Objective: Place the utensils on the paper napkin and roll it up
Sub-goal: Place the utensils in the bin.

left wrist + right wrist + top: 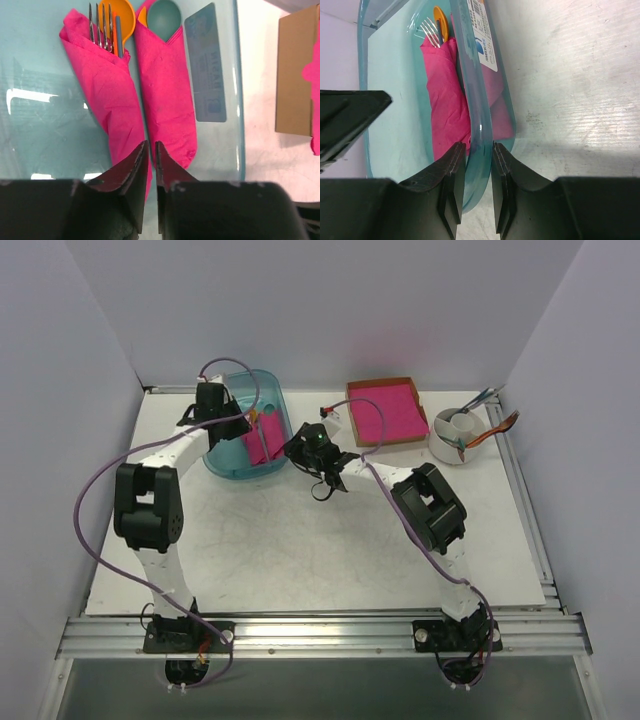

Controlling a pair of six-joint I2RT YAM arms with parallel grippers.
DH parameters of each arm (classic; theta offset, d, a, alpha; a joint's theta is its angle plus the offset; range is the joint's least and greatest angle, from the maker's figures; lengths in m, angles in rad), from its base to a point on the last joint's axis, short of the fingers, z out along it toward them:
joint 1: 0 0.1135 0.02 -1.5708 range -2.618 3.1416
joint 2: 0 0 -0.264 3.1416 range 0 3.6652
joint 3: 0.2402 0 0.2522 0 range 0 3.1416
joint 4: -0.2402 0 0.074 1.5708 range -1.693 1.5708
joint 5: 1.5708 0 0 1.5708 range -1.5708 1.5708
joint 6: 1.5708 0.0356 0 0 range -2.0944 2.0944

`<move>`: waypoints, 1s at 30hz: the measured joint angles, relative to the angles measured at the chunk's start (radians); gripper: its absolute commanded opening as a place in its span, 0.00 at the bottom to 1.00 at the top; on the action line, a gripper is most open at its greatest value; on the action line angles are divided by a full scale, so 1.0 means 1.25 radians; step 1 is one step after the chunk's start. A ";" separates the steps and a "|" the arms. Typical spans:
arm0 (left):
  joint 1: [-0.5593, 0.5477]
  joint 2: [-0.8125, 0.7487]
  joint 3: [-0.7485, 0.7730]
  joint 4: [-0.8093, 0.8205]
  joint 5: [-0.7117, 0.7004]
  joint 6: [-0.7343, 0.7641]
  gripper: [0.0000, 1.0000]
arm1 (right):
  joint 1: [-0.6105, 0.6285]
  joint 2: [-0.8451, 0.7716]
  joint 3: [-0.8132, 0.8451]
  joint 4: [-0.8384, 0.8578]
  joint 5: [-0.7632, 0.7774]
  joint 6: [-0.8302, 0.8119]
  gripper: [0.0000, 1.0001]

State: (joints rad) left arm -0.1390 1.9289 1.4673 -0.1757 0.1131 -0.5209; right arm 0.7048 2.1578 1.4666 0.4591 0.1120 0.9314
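While the right end effector (474,150) stood clamped on the side wall of a clear teal bin (479,95), that wall cut between it and the pink rolls lying inside, ahead and to its left. Just ahead of the left end effector (151,150), inside the bin, a second pink roll (167,95) with a teal spoon (164,16) poking from its far end lay against the right side of the paper napkin (107,95). A printed label (207,65) showed on the bin further right. A cardboard tray (383,410) of pink sheets sat outside the bin to the right, and a white cup (455,440) of cutlery stood well beyond the right end effector. The paper napkin was rolled into a creased magenta cone, with the fork (100,25) tines and the orange spoon (125,20) bowl sticking out of its far end. The left end effector's jaws were drawn to a narrow slit over the roll's near tip; whether they pinched it could not be told. The bench (300,550) was white and scuffed, enclosed by pale lilac walls (330,300).
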 measured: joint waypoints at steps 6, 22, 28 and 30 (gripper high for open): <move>-0.002 0.097 0.054 -0.012 0.007 -0.002 0.15 | -0.003 0.000 0.000 -0.001 0.000 -0.001 0.19; 0.008 0.199 0.126 -0.031 0.001 0.002 0.09 | -0.005 0.009 0.001 0.004 -0.001 0.000 0.19; 0.013 0.200 0.125 -0.031 -0.003 0.002 0.07 | -0.005 0.009 0.001 0.004 -0.001 0.000 0.18; 0.013 0.202 0.124 -0.030 -0.003 0.002 0.06 | -0.005 0.009 0.001 0.004 -0.001 0.000 0.18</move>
State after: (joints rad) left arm -0.1226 2.1818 1.6222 -0.2131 0.1089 -0.5182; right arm 0.6991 2.1693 1.4673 0.4644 0.1112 0.9310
